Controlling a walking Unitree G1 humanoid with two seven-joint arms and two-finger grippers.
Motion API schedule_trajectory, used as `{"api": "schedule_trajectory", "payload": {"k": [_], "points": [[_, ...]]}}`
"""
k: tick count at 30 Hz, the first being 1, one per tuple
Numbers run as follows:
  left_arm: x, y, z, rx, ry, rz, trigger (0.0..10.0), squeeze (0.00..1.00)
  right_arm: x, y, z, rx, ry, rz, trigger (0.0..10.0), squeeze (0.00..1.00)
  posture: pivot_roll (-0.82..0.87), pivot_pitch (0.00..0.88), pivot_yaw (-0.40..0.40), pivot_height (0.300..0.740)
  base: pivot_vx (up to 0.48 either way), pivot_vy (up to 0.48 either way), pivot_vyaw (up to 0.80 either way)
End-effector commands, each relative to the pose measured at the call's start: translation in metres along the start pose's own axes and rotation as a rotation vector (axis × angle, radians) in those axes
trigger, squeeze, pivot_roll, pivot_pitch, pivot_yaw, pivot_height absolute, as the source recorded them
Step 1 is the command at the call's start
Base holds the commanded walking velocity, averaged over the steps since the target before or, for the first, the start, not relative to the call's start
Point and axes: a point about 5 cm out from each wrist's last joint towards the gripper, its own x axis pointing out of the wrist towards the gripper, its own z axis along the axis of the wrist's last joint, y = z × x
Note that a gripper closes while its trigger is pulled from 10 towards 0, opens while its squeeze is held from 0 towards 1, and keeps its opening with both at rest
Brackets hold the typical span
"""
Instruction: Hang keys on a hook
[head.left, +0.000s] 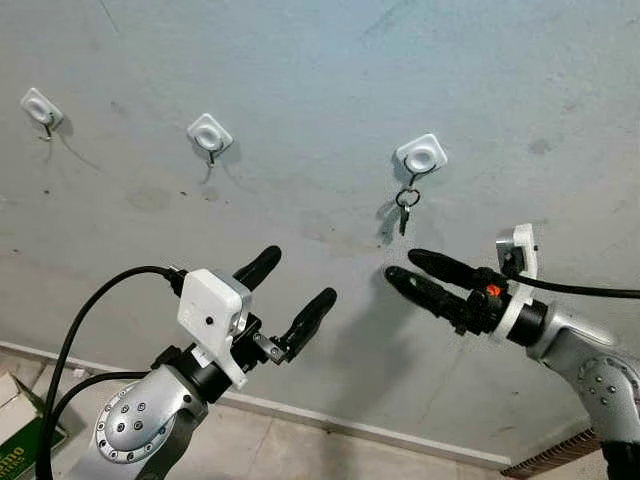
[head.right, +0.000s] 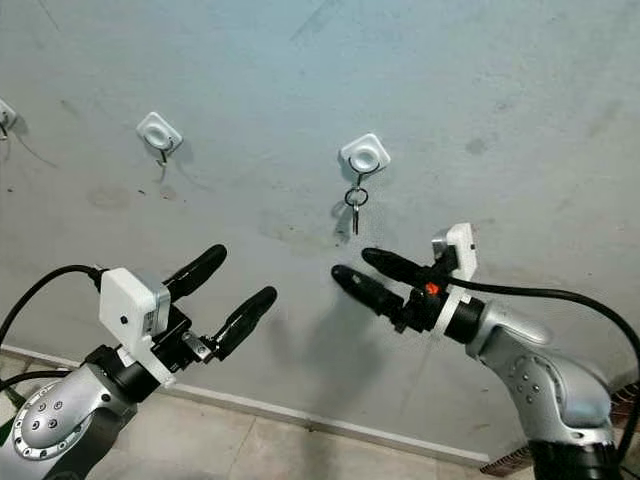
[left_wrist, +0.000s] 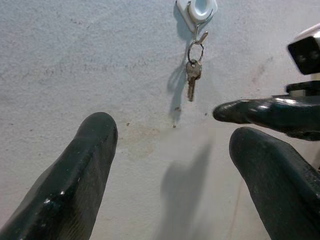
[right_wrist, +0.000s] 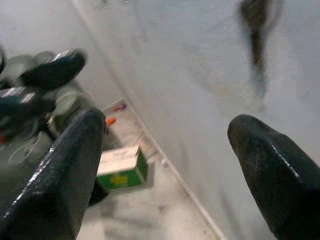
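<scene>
A small key on a ring (head.left: 405, 205) hangs from the rightmost white wall hook (head.left: 421, 155); the left wrist view has the key (left_wrist: 191, 75) dangling under that hook (left_wrist: 197, 11). My right gripper (head.left: 408, 272) is open just below the key, its fingers pointing left along the wall, nothing between them. My left gripper (head.left: 296, 285) is open to the left, away from the wall, and empty. In the right wrist view the key (right_wrist: 256, 30) is a dark blur.
Two more white hooks (head.left: 209, 134) (head.left: 41, 108) sit further left on the grey wall, both bare. A white skirting board (head.left: 380, 432) runs along the floor. A green and white box (right_wrist: 123, 167) lies on the floor at lower left.
</scene>
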Motion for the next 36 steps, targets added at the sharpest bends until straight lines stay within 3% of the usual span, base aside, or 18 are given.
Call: {"api": "schedule_trajectory", "payload": {"k": [1, 7, 13, 16, 17, 18, 20, 21, 29, 36], "points": [[0.001, 0.002, -0.001, 0.011, 0.004, 0.001, 10.0, 0.0, -0.003, 0.009, 0.0, -0.013, 0.025, 0.024, 10.0, 1.0, 0.01, 0.027, 0.02, 0.74, 0.0, 0.0, 0.0], [0.002, 0.003, -0.005, 0.013, 0.014, 0.006, 10.0, 0.0, -0.008, 0.017, -0.002, -0.035, 0.035, -0.006, 10.0, 1.0, -0.01, 0.032, 0.028, 0.74, 0.0, 0.0, 0.0], [0.0, 0.009, -0.016, 0.011, 0.053, 0.047, 10.0, 0.0, -0.012, 0.034, -0.007, -0.08, 0.009, -0.153, 10.0, 1.0, -0.04, 0.038, 0.038, 0.74, 0.0, 0.0, 0.0], [-0.002, 0.017, -0.026, 0.001, 0.102, 0.118, 10.0, 0.0, -0.012, 0.045, -0.011, -0.152, 0.0, -0.239, 10.0, 0.99, -0.05, 0.04, 0.043, 0.74, 0.0, 0.0, 0.0], [-0.002, 0.019, -0.028, -0.001, 0.11, 0.131, 10.0, 0.0, -0.012, 0.045, -0.013, -0.168, 0.001, -0.273, 10.0, 0.9, -0.05, 0.04, 0.046, 0.74, 0.0, 0.0, 0.0], [-0.003, 0.022, -0.032, 0.004, 0.119, 0.157, 10.0, 0.0, -0.011, 0.045, -0.016, -0.181, -0.015, -0.353, 10.0, 0.42, -0.06, 0.04, 0.047, 0.74, 0.0, 0.0, 0.0], [-0.004, 0.024, -0.034, 0.012, 0.126, 0.18, 10.0, 0.0, -0.012, 0.044, -0.017, -0.185, -0.034, -0.418, 10.0, 0.42, -0.06, 0.04, 0.047, 0.74, 0.0, 0.0, 0.0], [-0.004, 0.025, -0.036, 0.019, 0.133, 0.192, 10.0, 0.0, -0.012, 0.044, -0.017, -0.208, -0.04, -0.455, 10.0, 0.0, -0.06, 0.04, 0.047, 0.74, 0.0, 0.0, 0.0], [-0.015, 0.038, -0.05, 0.036, 0.192, 0.33, 10.0, 0.0, -0.024, 0.034, -0.021, -0.372, -0.028, -0.79, 10.0, 0.0, -0.05, 0.037, 0.039, 0.74, 0.0, 0.0, 0.0], [-0.024, 0.039, -0.06, 0.014, 0.217, 0.39, 10.0, 0.0, -0.028, 0.03, -0.03, -0.415, 0.023, -0.836, 10.0, 0.0, -0.05, 0.042, 0.025, 0.74, 0.0, 0.0, -0.27]]}}
